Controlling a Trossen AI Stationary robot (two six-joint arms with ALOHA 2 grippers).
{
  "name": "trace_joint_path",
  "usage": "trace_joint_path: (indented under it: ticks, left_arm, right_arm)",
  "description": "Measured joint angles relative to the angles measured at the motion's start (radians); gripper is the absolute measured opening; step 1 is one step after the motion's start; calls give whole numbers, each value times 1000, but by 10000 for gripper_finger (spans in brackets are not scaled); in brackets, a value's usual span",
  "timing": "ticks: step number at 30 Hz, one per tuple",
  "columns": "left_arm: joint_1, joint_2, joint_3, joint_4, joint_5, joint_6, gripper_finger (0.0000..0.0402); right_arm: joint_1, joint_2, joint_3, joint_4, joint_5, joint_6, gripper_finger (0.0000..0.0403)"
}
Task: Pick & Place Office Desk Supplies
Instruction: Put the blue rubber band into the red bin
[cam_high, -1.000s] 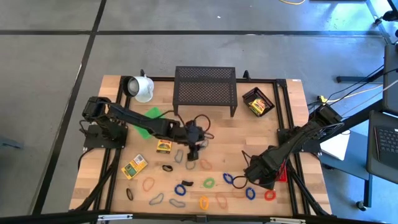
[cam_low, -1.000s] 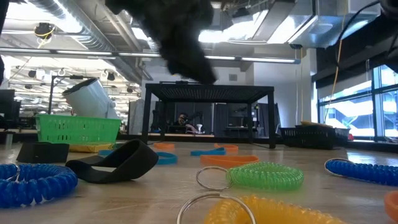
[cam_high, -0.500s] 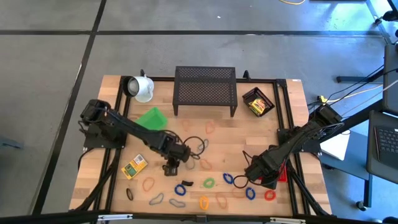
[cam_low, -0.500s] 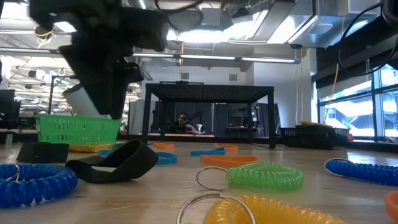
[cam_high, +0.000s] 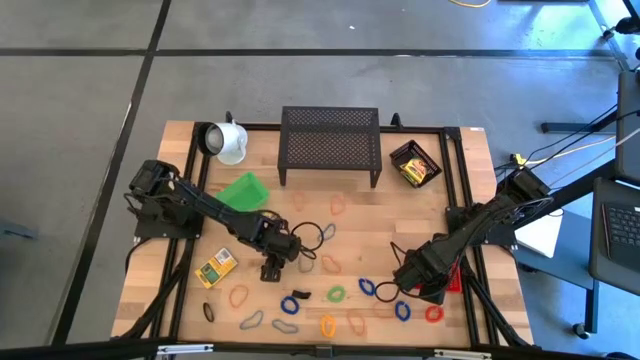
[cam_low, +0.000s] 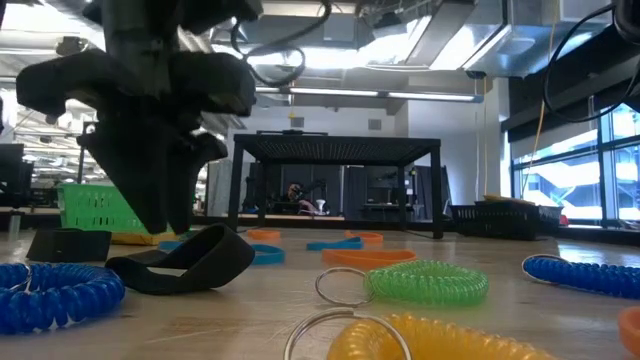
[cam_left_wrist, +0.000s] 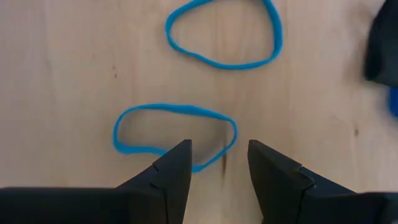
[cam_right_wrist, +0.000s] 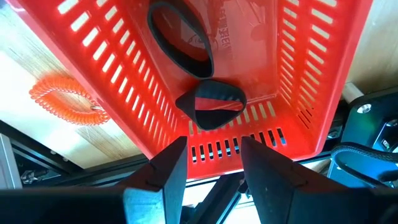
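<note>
Many thin loops in several colours lie flat on the near half of the wooden table (cam_high: 380, 225). A yellow box (cam_high: 215, 267) lies at the near left. My left gripper (cam_high: 273, 266) points down, open, over two blue loops. In the left wrist view its fingers (cam_left_wrist: 219, 163) stand on either side of the nearer blue loop's (cam_left_wrist: 175, 132) edge. I cannot tell whether they touch it. My right gripper (cam_high: 425, 278) hangs open over the red basket (cam_right_wrist: 261, 81) at the near right. Two black bands (cam_right_wrist: 193, 68) lie in that basket.
A black mesh shelf (cam_high: 330, 145), a white mug (cam_high: 228, 142) and a green basket (cam_high: 243, 190) stand at the back. A black tray (cam_high: 415, 163) holding a yellow box is at the back right. Coiled green (cam_low: 430, 282), yellow (cam_low: 420, 340) and blue (cam_low: 55, 290) loops lie near the front edge.
My left gripper has gone from the table's middle toward the near left and has come down, tipping steeper, until it stands low over the blue loops. No loop has moved.
</note>
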Motion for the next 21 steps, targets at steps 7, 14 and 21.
trace_joint_path:
  ticks: [7,14,21]
  left_arm:
    - [9,0,-38,57,-42,26,152]
    - [-1,-2,-80,101,11,28,152]
    - [-2,-3,-89,117,-27,52,142]
  right_arm:
    - [0,0,0,0,0,0,151]
    - [0,0,0,0,-50,0,151]
    - [0,0,0,-1,-105,-17,151]
